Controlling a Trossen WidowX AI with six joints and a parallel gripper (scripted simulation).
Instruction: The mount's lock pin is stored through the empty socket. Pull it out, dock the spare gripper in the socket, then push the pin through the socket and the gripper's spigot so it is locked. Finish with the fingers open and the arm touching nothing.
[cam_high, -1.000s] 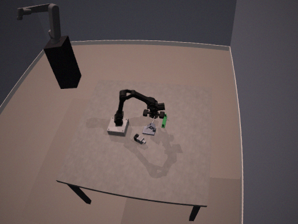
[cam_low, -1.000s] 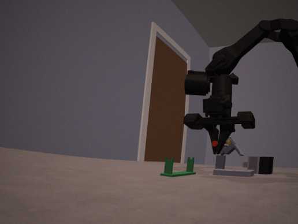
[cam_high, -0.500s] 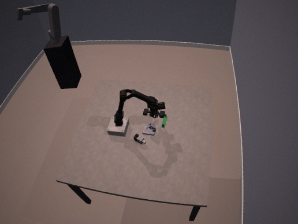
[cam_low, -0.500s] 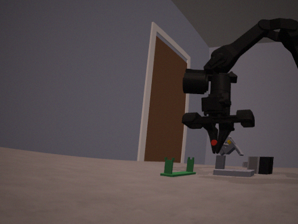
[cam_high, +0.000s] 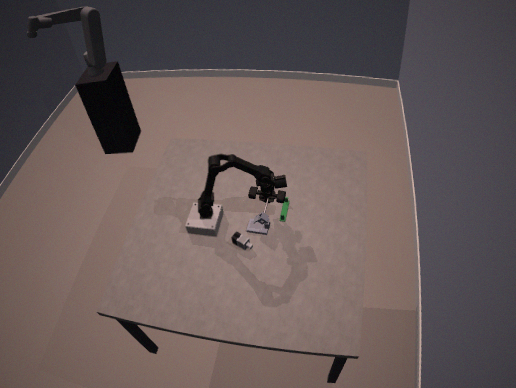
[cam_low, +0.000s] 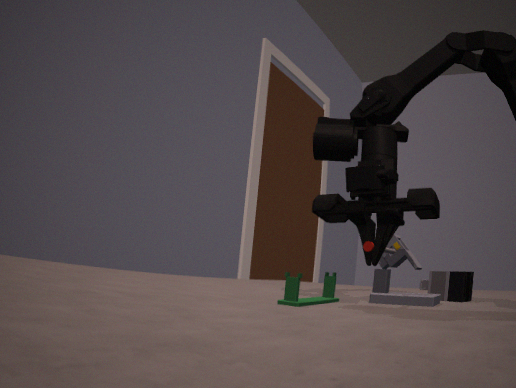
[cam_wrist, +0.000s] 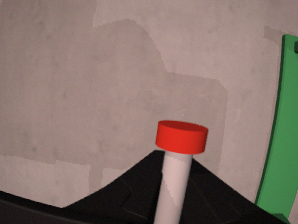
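My gripper points down and is shut on the lock pin, gripping its white shaft just below the red head. The thin pale shaft slants from the fingers toward the mount; whether its far end is clear of the socket cannot be told. The grey mount stands on the table, with a tilted upper part that carries a yellow mark. The spare gripper, grey and black, lies on the table beside the mount, apart from it.
A green rack with two notched uprights stands beside the mount, on the side away from the arm's white base. A second, grey arm stands on a black pedestal beyond the table.
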